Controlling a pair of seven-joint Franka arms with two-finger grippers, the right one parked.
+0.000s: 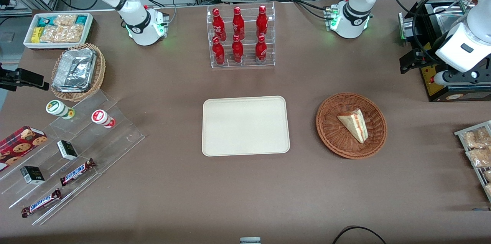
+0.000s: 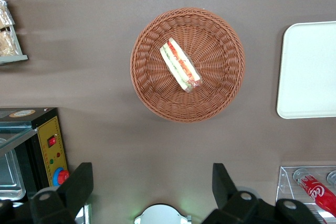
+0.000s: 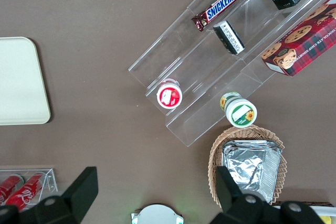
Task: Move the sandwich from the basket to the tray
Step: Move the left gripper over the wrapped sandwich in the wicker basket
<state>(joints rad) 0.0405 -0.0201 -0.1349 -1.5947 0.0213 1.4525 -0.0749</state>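
Tool (image 2: 152,187) fingers apart, raised above brown table (image 1: 245,198), sandwich (image 1: 353,124) in basket (image 1: 330,129), tray (image 1: 245,126) beside it

Pale sandwich (image 1: 355,124) with red-orange and green layers, reddish-brown woven basket (image 1: 333,129), cream tray (image 1: 245,126).

A: Gripper (image 2: 152,187) hangs high with fingers spread wide, open air down to the basket (image 1: 330,136).

B: Bare table between basket and tray (image 1: 245,126); the bottle rack (image 1: 241,37) stands farther from the camera.
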